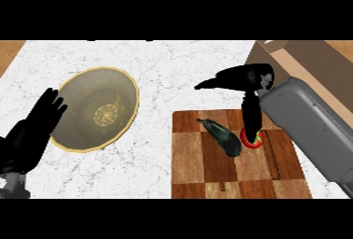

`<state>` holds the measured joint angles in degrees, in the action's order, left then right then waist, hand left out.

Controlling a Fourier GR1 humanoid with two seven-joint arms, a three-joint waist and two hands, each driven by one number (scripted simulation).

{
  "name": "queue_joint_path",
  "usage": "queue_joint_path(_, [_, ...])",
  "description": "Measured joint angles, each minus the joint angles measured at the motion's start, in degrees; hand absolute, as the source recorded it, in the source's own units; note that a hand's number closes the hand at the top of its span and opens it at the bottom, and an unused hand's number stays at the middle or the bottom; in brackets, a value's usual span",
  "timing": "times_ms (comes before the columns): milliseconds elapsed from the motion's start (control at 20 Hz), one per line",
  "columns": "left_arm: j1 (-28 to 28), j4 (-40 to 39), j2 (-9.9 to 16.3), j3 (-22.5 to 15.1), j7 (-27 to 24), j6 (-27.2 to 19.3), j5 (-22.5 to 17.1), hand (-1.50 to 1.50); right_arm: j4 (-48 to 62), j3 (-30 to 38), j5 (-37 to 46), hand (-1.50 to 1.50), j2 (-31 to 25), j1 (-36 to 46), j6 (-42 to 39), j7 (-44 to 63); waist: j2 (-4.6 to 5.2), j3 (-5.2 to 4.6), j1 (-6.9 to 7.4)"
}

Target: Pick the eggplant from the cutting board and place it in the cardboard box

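Note:
A dark eggplant (222, 136) lies at a slant on the checkered wooden cutting board (207, 177), stem end towards the back left. My right hand (247, 78) hovers over the board's back edge and is open. Its fingers point left and its thumb stretches down just right of the eggplant, without touching it. The thumb tip ends at a small red and green object (253, 140) on the board. The cardboard box (307, 56) stands at the back right, partly hidden by my right forearm. My left hand (33, 128) rests open at the left edge, fingers up.
A round gold-rimmed plate (96, 108) lies on the white marble counter (172, 65) left of the board, right beside my left hand. My grey right forearm (310, 121) crosses the board's right side and the box's near wall.

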<state>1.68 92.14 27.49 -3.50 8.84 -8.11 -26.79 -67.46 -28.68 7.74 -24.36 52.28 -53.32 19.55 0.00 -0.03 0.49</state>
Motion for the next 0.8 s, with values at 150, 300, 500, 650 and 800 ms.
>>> queue_joint_path(150, [-0.9,0.7,-0.6,0.5,0.3,0.4,0.8,0.0,0.8,0.3,2.5,-1.5,0.3,-0.3,-1.3,-1.1,0.0,0.01,0.02])
queue_joint_path(300, [-0.4,0.4,-1.2,1.6,0.8,1.2,1.1,0.0,0.6,1.0,5.0,-1.5,0.6,-1.7,-2.0,-2.1,0.02,0.03,-0.09])
queue_joint_path(500, [-0.8,-0.3,-1.4,3.3,0.8,3.4,1.3,0.0,-1.1,1.8,7.6,-1.5,1.7,-4.1,-2.5,-2.8,-0.01,0.02,-0.18])
queue_joint_path(650, [-0.5,0.9,-2.1,3.7,2.6,3.2,1.9,0.0,0.6,2.8,10.1,-1.5,3.4,-3.7,-2.4,-4.7,0.04,0.03,-0.03])
queue_joint_path(800, [-0.8,0.7,-3.0,4.2,2.2,4.0,3.0,0.0,0.6,4.0,12.3,-1.5,3.9,-3.7,-2.6,-6.6,0.04,0.03,-0.04])
